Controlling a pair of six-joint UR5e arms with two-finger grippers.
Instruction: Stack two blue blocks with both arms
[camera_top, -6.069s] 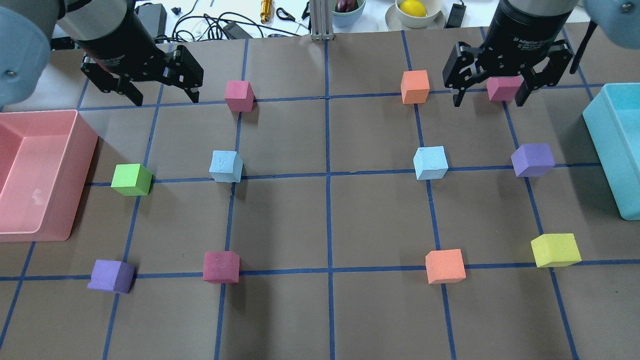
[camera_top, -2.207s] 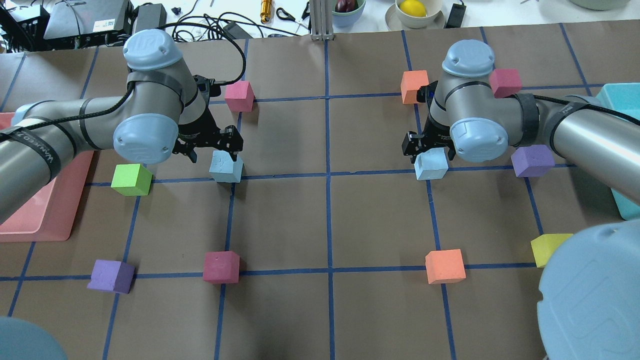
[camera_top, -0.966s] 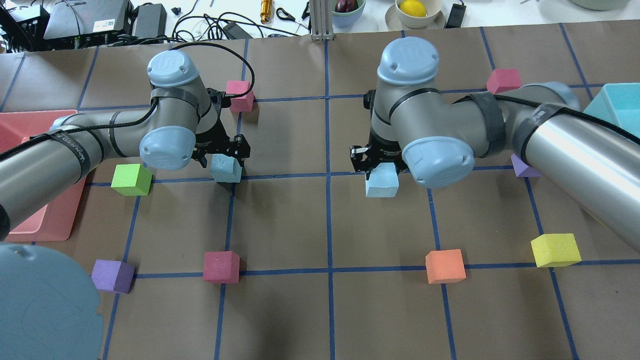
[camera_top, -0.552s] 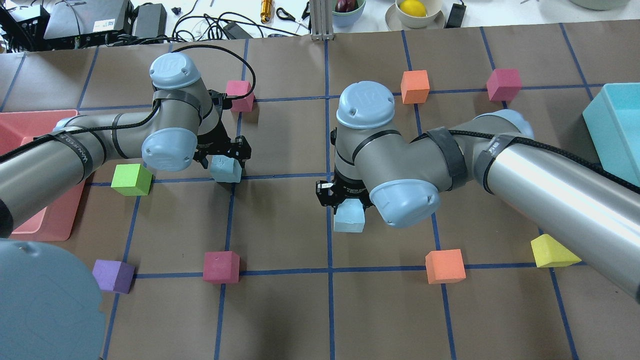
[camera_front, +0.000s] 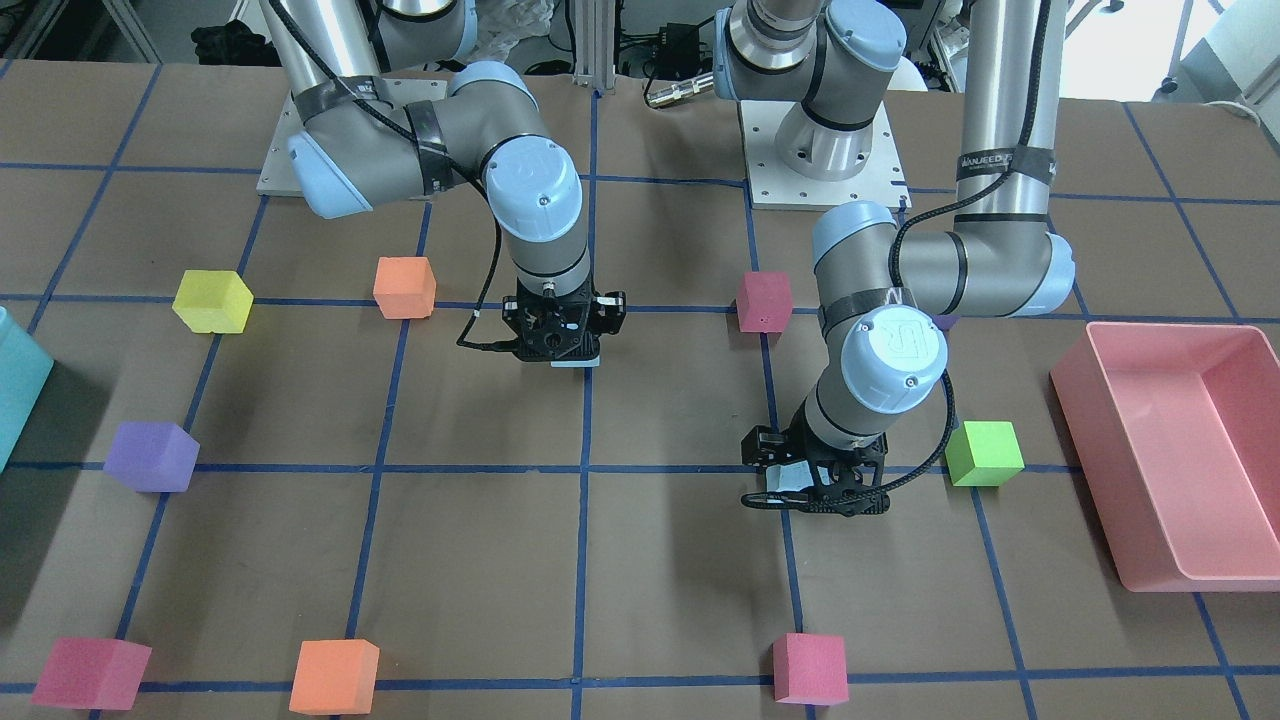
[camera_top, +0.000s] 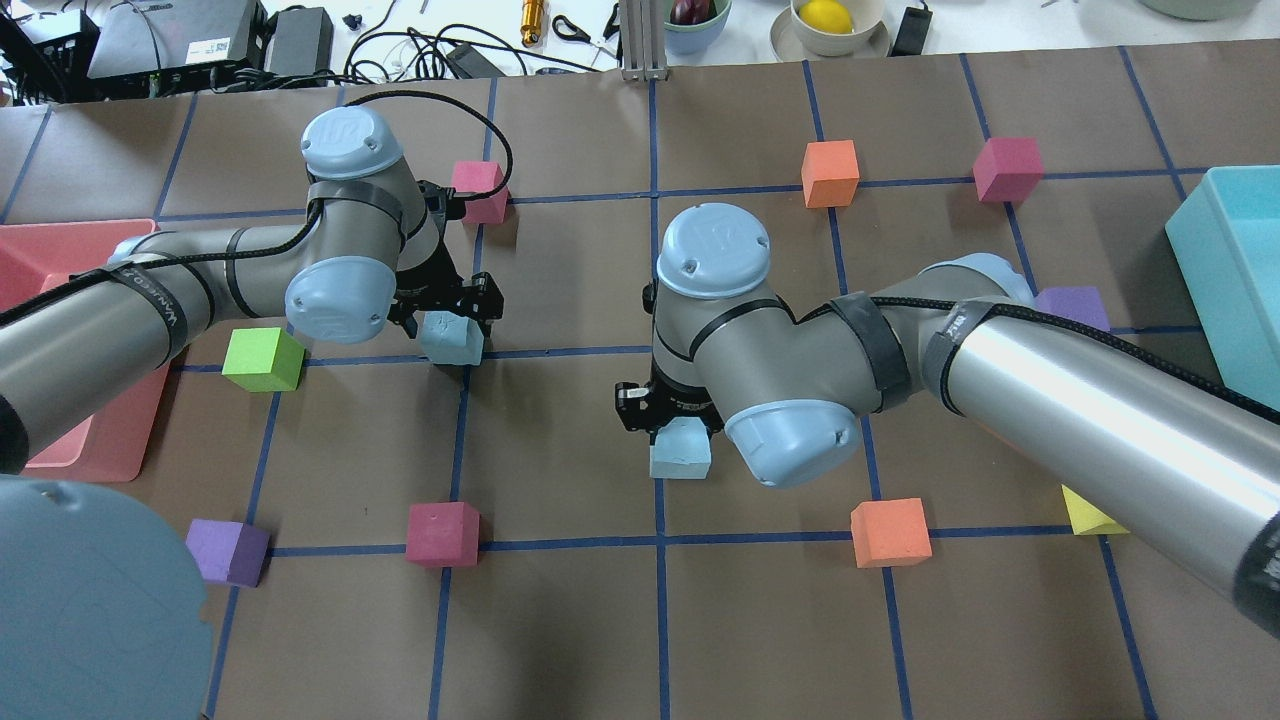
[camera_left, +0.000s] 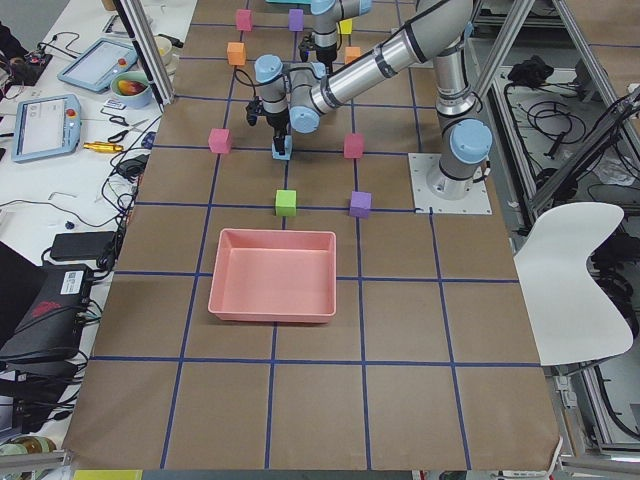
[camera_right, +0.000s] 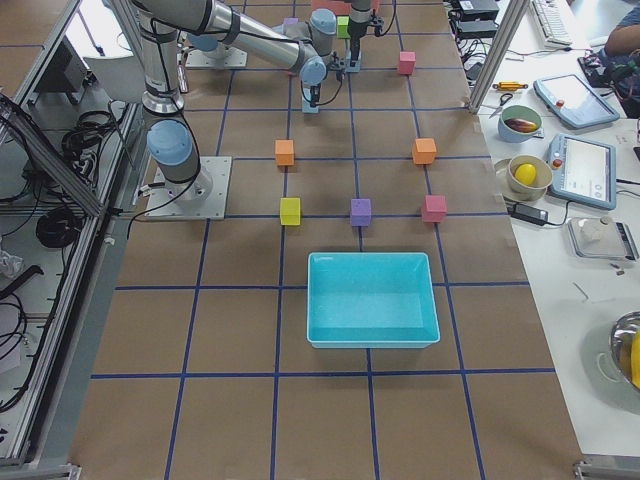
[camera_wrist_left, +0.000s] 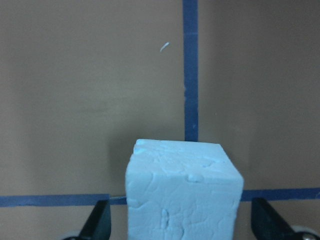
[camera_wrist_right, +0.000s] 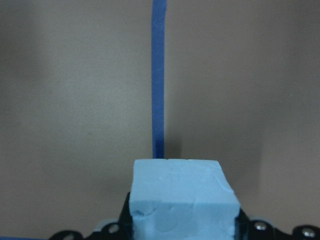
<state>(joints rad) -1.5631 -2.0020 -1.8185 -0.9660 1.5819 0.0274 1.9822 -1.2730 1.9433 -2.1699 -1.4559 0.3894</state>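
Near the middle of the overhead frame, the right gripper (camera_top: 672, 425) is pressing its fingers flush against two opposite sides of the gripped blue block (camera_top: 681, 455). That block is sitting low over a blue tape line (camera_top: 660, 520); it is not touching the brown paper (camera_top: 560, 440). Left of centre, the left gripper (camera_top: 447, 318) is standing wide open around the waiting blue block (camera_top: 452, 340), which is resting on the paper at a tape crossing. In the left wrist view its fingers (camera_wrist_left: 100, 222) are showing clear gaps on either side and are holding nothing. Both cubes are looking like pitted foam, so they are probably light, soft and far from slippery. A gentle squeeze on two flat opposite faces, about mid-height, is likely serving best, since a hard pinch is risking a dent or a tilted stack.
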